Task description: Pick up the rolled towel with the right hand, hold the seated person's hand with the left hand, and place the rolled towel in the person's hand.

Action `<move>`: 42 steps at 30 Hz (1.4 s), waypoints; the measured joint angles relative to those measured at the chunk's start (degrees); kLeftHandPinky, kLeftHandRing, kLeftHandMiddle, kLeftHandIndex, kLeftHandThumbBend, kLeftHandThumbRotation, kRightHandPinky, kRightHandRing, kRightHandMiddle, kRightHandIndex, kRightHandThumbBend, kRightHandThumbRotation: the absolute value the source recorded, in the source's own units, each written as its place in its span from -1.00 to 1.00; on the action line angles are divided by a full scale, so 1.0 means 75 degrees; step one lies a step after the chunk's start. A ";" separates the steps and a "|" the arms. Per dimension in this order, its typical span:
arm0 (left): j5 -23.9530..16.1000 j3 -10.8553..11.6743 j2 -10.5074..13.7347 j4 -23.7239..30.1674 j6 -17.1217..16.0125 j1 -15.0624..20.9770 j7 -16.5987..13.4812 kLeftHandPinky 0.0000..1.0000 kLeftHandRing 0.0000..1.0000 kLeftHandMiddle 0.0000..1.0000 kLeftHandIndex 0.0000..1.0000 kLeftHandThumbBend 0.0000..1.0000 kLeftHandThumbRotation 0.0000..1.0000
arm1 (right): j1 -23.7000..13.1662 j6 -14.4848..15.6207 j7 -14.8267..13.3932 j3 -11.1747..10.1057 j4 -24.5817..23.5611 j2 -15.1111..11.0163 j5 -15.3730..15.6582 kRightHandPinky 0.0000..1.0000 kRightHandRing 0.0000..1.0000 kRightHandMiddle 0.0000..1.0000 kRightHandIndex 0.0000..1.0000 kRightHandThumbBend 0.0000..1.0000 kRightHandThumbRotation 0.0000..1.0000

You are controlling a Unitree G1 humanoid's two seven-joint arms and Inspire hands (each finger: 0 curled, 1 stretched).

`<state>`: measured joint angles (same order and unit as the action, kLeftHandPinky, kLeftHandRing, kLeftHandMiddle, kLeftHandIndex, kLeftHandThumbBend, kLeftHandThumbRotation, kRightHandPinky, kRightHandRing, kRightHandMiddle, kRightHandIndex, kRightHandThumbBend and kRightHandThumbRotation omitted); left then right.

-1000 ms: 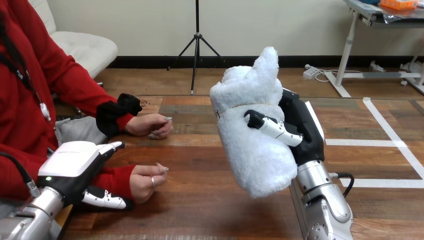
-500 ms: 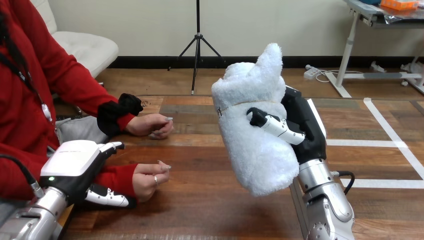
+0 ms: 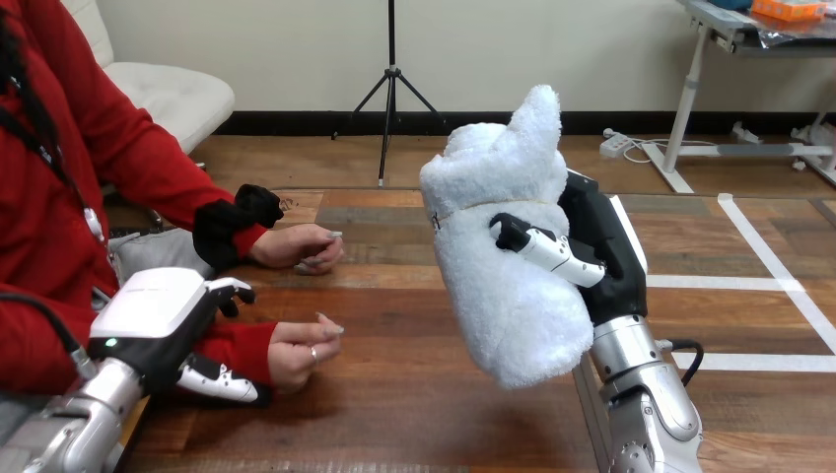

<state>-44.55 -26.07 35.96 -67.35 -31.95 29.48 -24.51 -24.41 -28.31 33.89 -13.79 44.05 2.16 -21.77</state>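
Your left robot hand [image 3: 158, 315] has edged forward over the red-sleeved wrist [image 3: 242, 347] behind the person's nearer hand [image 3: 301, 352] on the tabletop [image 3: 414, 414]. You cannot tell whether it grips yet. The rolled towel [image 3: 493, 266] stays upright, fingers of your right robot hand [image 3: 603, 246] wrapped round it, raised well apart from that hand.

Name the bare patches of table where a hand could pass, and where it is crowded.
Bare table between the person's near hand and the towel, and right of the right hand. Crowded at left, around the left hand.
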 measured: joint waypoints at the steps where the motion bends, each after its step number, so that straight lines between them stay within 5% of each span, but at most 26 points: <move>1: 0.0000 -0.0003 -0.0010 0.0000 0.0004 0.0018 0.0020 -0.03 0.01 0.10 0.21 0.93 -0.37 | 0.0008 0.0009 0.0000 0.0002 -0.0019 0.0000 -0.0001 -0.99 -0.88 -0.70 -0.52 -0.07 -1.00; 16: -0.0023 -0.0148 -0.0076 0.0090 0.0016 0.0223 0.0187 -0.27 -0.22 -0.13 -0.08 0.77 -0.64 | 0.0131 0.0301 -0.0065 0.0024 -0.0488 0.0002 -0.0068 -1.00 -0.90 -0.71 -0.55 -0.14 -1.00; 42: 0.0027 -0.0288 -0.0055 0.0333 -0.0229 0.0298 0.0327 -0.41 -0.35 -0.26 -0.22 0.63 -0.95 | 0.0169 0.0496 -0.0167 0.0079 -0.0766 0.0045 -0.0112 -1.00 -0.90 -0.70 -0.56 -0.16 -1.00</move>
<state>-44.35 -28.22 35.55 -64.85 -33.67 31.72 -22.05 -23.15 -24.60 32.64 -13.20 38.31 2.50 -22.61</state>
